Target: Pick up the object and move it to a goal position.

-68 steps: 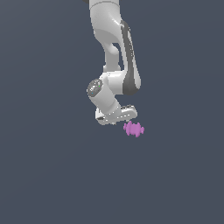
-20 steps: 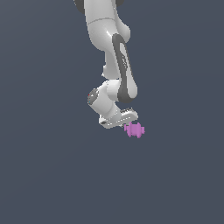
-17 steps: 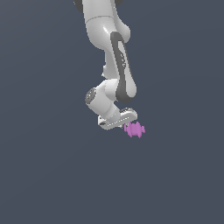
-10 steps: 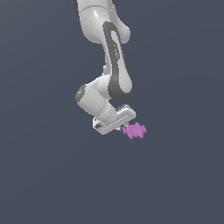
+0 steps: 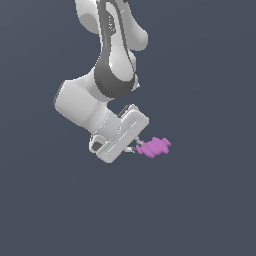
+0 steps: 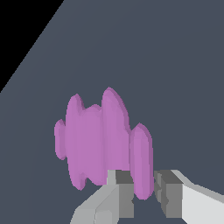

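The object (image 5: 154, 146) is a small magenta-purple lumpy piece with knobby ridges, seen against the dark grey floor. My white gripper (image 5: 135, 147) reaches it from the exterior view's left with the hand tilted. In the wrist view the object (image 6: 98, 140) fills the middle. My gripper (image 6: 143, 197) has its two grey fingers close together, one on each side of the object's end ridge. The fingers (image 6: 122, 192) press against that ridge. Whether the object rests on the floor or hangs just above it cannot be told.
The dark grey floor (image 5: 210, 210) extends all around. Its edge against black shows in a corner of the wrist view (image 6: 26, 57). The arm's white links (image 5: 112, 45) rise above the hand.
The hand and forearm have swung toward the exterior view's left and tilted more. The object stays at almost the same spot, with the fingers at its end.
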You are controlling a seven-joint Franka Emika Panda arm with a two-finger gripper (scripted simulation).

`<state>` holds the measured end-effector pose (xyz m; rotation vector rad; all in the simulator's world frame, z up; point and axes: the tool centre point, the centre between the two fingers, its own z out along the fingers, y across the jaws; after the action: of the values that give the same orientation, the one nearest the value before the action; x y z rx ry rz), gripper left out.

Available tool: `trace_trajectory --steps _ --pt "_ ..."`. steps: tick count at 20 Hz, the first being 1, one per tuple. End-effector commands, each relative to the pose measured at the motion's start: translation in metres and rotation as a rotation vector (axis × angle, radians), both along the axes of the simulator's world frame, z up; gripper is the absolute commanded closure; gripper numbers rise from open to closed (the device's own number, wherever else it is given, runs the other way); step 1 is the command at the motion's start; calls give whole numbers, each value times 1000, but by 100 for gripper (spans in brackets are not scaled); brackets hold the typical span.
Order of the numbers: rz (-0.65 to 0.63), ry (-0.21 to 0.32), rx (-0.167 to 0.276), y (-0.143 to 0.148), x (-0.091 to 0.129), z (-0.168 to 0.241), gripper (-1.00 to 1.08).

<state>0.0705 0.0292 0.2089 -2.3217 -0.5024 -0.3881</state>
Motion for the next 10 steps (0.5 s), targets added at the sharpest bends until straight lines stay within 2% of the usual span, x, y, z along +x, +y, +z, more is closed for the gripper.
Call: trace_trajectory --steps 1,10 --pt "47 -69 27 -7 13 30 108" --pt "192 -282 116 -30 42 127 108"
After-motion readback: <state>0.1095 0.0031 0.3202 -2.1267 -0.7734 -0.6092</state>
